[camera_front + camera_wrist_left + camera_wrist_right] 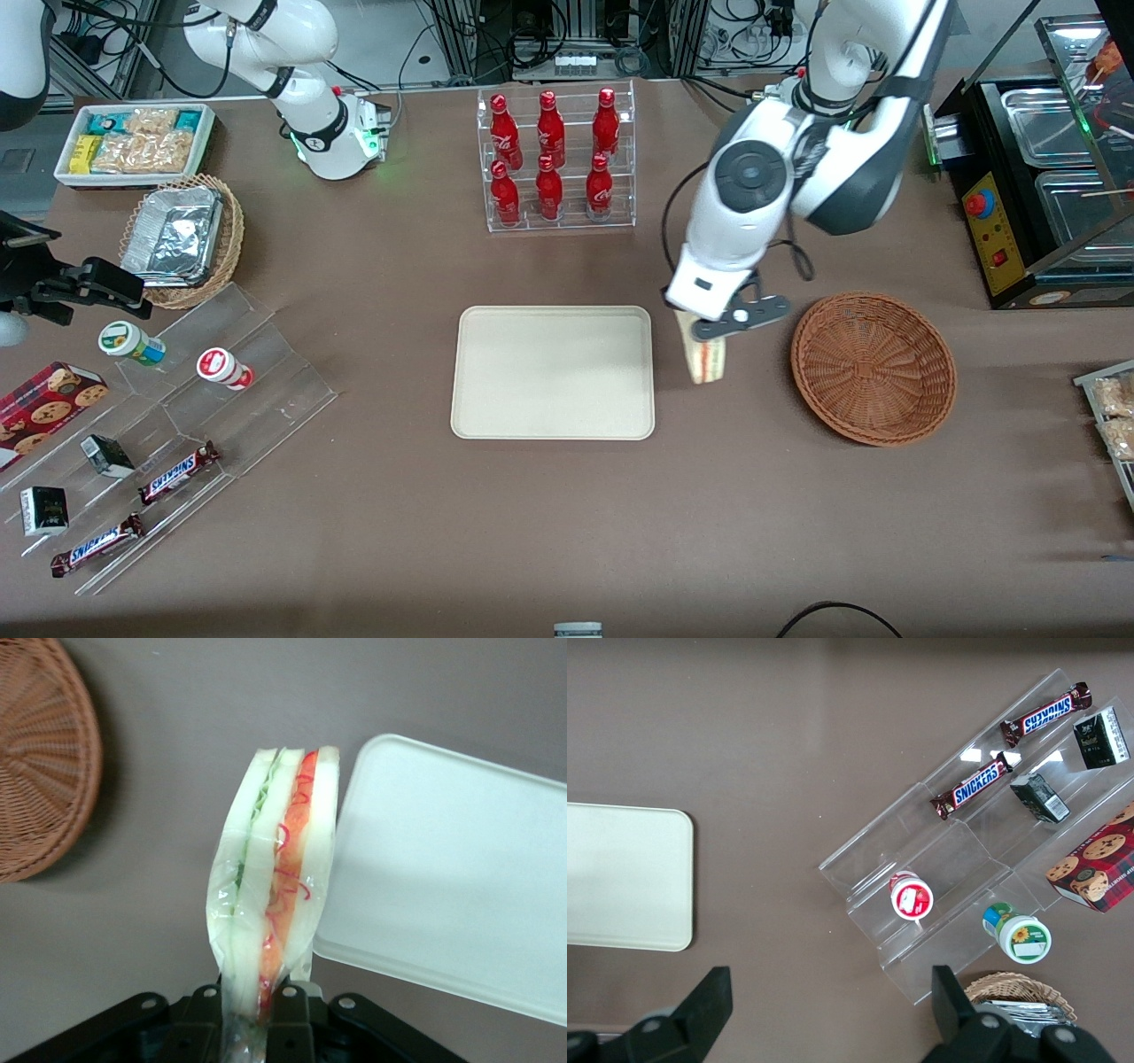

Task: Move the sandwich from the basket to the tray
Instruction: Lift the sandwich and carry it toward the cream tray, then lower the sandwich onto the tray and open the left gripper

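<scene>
Above brown table [567, 532], gripper [709, 330] — half-hidden — clamps sandwich [275, 877] between basket [873, 368] and tray [554, 372].

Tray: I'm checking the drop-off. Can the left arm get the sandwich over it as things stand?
Probably yes. The gripper holds the sandwich, jaws shut on it, beside the tray, with nothing between them.

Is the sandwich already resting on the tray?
No, the gripper holds the sandwich over bare table between the tray and basket.
</scene>
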Robot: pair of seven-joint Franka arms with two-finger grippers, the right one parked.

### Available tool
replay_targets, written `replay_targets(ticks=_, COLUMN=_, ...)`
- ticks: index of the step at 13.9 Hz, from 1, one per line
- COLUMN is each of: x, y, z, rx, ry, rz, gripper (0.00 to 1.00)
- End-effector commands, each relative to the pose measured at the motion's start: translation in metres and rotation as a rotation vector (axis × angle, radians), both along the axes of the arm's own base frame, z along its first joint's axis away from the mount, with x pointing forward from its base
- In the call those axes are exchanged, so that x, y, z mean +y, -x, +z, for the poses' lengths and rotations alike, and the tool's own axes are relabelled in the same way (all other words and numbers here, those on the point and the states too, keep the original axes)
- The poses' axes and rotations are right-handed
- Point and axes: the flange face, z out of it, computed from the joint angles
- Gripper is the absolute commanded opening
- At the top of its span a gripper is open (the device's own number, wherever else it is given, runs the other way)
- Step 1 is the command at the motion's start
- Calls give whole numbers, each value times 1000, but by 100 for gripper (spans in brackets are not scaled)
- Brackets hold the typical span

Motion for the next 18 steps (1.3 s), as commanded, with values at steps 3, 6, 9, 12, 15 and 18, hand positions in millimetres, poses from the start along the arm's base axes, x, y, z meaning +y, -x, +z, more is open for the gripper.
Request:
replay_targets(ticks=3, x=-86, y=7, z=-70, rx=22, ry=3, rz=-122, gripper=9)
replay_targets(ticks=6, x=-110, y=25, z=-97, rx=20, ry=-11, rz=-178, gripper=9)
replay_targets(ticks=9, x=-116, y=24, z=-130, rx=6, ry=-25, rz=-199, gripper=9)
replay_targets(ticks=12, x=-117, y=23, z=-151, rx=-8, ry=-38, rz=-215, gripper=9)
replay_targets(ticks=15, x=-118, y=19, z=-163, rx=-16, ry=-29, rz=-211, gripper=10)
replay_targets(ticks=18, x=-117, y=17, z=-174, rx=-15, ry=-31, rz=-205, gripper=13)
